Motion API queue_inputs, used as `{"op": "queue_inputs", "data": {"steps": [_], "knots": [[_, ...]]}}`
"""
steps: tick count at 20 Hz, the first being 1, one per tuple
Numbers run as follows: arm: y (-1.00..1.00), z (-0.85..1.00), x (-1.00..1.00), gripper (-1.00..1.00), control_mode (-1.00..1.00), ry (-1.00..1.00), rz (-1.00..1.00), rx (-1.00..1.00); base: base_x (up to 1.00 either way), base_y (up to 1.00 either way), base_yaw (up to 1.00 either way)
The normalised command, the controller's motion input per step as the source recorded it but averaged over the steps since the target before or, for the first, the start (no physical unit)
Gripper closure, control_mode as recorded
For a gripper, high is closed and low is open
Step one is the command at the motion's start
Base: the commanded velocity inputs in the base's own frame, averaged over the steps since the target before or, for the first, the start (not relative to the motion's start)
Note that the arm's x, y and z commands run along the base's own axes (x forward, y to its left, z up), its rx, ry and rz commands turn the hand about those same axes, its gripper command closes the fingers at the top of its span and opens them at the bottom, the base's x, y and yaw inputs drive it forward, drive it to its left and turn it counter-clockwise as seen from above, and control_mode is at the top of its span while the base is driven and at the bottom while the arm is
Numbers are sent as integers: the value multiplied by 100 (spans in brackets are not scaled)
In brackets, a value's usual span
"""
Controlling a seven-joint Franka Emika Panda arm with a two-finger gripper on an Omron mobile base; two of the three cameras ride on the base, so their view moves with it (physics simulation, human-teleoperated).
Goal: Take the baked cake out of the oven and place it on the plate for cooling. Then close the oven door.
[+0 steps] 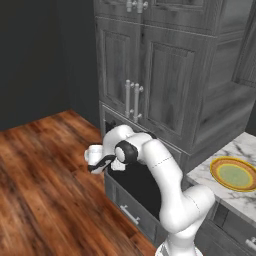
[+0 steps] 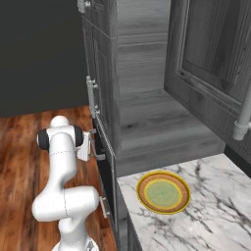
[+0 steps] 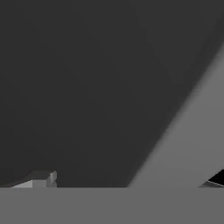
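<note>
The oven door [image 1: 142, 187] is a dark upright panel set in the grey cabinet column, below the tall cabinet doors. My gripper [image 2: 92, 145] is right at the door's upper edge, pressed close to its front, jaws spread wide with nothing held. In the hand view the dark oven door [image 3: 87, 87] is very near and one fingertip [image 3: 41, 179] shows at the lower left. The plate [image 1: 233, 173], yellow-orange rim and pale green centre, lies bare on the marble counter; the right base view has the plate [image 2: 163, 192] too. The baked cake is hidden.
Grey wood cabinet doors with vertical handles [image 1: 134, 100] stand above the oven. A drawer with a bar handle [image 1: 130, 215] sits below the door. The marble counter [image 2: 206, 215] runs to the right. Wooden floor [image 1: 45, 190] lies open to the left.
</note>
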Motion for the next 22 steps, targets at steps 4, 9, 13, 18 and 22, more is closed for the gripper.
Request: {"op": "queue_inputs", "data": {"steps": [4,9,13,18,22], "knots": [[-82,0,23,100,-100,0,0,10,0,0,0],[-81,-4,16,100,-100,7,0,15,0,0,0],[-64,-14,0,100,-100,24,2,19,0,0,0],[-23,-61,-8,100,-100,27,15,15,0,0,0],[1,-97,-40,100,-100,29,29,15,0,0,0]]}}
